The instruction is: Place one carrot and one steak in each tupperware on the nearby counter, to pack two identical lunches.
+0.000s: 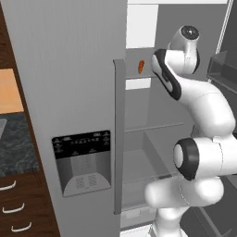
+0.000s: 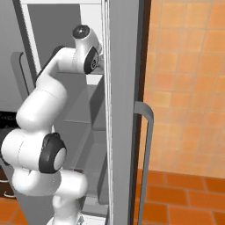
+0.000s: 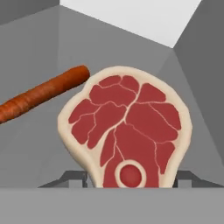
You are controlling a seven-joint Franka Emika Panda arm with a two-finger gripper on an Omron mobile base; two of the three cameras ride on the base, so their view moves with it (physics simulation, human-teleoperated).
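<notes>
A raw steak (image 3: pixel 127 131), red with a cream fat rim and a round bone, lies on a grey fridge shelf straight ahead in the hand view. My gripper (image 3: pixel 131 179) has a fingertip (image 3: pixel 72 177) against each side of the steak's near end. An orange carrot (image 3: pixel 41 94) lies on the same shelf, left of the steak and apart from it. The carrot (image 1: pixel 141 66) also peeks out beside the fridge door, next to my wrist. The black stone counter (image 1: pixel 16 148) lies far left. A grey sliver (image 1: pixel 2 127) on it is too cut off to name.
The arm reaches into the upper shelf of an open grey fridge. The left door (image 1: pixel 69 92) with its dispenser panel (image 1: pixel 83 162) and handle (image 1: pixel 119 134) stands close by. The right door (image 2: pixel 125 110) borders an orange tiled wall (image 2: pixel 189 88). Brown drawers (image 1: pixel 18 208) sit under the counter.
</notes>
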